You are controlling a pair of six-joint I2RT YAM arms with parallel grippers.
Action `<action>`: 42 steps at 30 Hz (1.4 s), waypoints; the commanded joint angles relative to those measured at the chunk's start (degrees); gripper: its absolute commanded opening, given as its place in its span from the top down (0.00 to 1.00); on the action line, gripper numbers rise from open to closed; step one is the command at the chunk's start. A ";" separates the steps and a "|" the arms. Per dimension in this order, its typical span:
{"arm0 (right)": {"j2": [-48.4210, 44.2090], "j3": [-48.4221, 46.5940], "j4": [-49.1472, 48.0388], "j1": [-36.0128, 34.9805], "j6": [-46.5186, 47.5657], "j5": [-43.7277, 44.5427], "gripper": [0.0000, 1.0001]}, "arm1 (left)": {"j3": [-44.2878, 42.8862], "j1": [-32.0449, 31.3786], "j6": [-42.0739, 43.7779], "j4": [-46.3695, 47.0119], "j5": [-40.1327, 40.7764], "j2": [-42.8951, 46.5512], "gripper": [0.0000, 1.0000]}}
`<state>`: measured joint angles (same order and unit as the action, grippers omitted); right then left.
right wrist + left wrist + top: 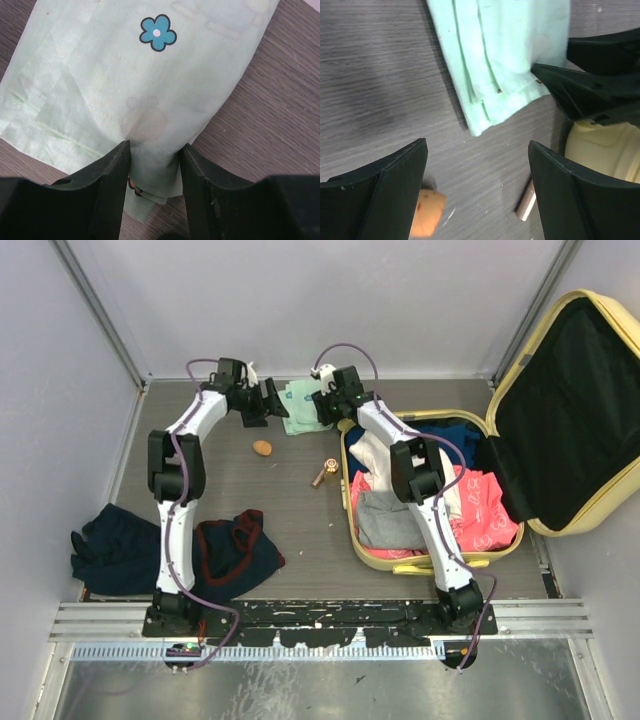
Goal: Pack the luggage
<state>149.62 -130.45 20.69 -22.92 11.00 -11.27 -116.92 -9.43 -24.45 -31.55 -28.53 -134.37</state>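
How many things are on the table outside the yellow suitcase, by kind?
Clothes: 3 - mint green cloth, navy garment, red-trimmed navy garment
Small things: 3 - orange-brown lump, rose-gold tube, round gold thing
Total: 6

The luggage [560,410] lid runs off the right edge of the top view. At the lower left of the left wrist view, an orange-brown object [427,212] sits half behind the left gripper [477,145] and is cut by the bottom edge; what it is cannot be told. The mint-green cloth [125,75] overruns the top edge of the right wrist view.
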 commanded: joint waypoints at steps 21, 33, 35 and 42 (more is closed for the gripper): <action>-4.67 4.49 -3.25 -2.97 -5.27 -7.73 0.65 | -15.08 -3.80 -13.22 11.38 -6.75 -19.66 0.68; -16.79 6.35 -7.25 -2.89 -13.04 -5.27 1.00 | -14.93 -3.66 -8.39 10.81 -6.82 -8.09 1.00; -20.16 7.76 -6.85 -2.77 -12.74 -4.33 1.00 | -13.94 -3.65 -7.91 10.87 -6.96 -5.17 1.00; -33.29 13.63 0.90 -0.59 -10.97 -3.68 1.00 | -8.13 -5.86 -9.98 11.30 -7.46 5.66 1.00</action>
<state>128.66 -119.09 19.33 -24.88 -0.34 -15.35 -127.55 -13.61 -33.98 -22.94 -34.98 -139.28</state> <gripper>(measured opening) 0.080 0.020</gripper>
